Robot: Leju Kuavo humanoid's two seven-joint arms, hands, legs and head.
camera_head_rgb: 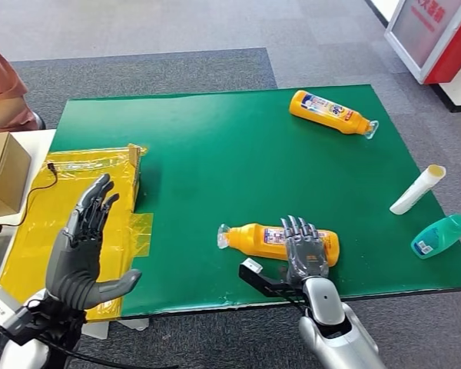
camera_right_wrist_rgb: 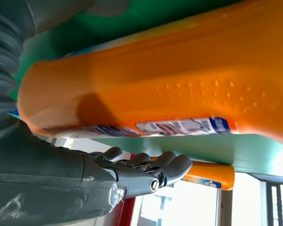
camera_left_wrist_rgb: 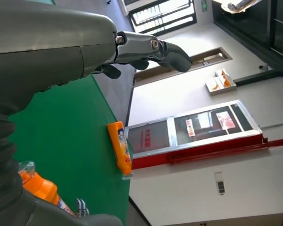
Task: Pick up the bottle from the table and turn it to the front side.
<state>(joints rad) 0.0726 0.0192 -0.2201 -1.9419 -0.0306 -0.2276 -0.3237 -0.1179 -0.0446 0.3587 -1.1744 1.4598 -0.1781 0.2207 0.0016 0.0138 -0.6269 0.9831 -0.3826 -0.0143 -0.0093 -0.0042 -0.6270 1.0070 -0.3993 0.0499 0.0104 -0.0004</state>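
An orange bottle (camera_head_rgb: 257, 240) lies on its side near the front edge of the green mat (camera_head_rgb: 217, 154), clear cap toward the left, label partly showing. My right hand (camera_head_rgb: 303, 250) lies over the bottle's base end with its fingers stretched straight across the top. In the right wrist view the orange bottle (camera_right_wrist_rgb: 168, 80) sits between the thumb and the straight fingers (camera_right_wrist_rgb: 161, 167), which are not curled around it. At the left, my left hand (camera_head_rgb: 83, 246) is raised with fingers spread and holds nothing. The left wrist view shows the same bottle (camera_left_wrist_rgb: 40, 186) past my left hand (camera_left_wrist_rgb: 62, 42).
A second orange bottle (camera_head_rgb: 329, 112) lies at the mat's back right. A white tube (camera_head_rgb: 416, 190) and a teal bottle (camera_head_rgb: 441, 234) stand by the right edge. A box covered in yellow tape (camera_head_rgb: 60, 200) and a cardboard box (camera_head_rgb: 2, 173) are at the left, where a person (camera_head_rgb: 2, 84) sits.
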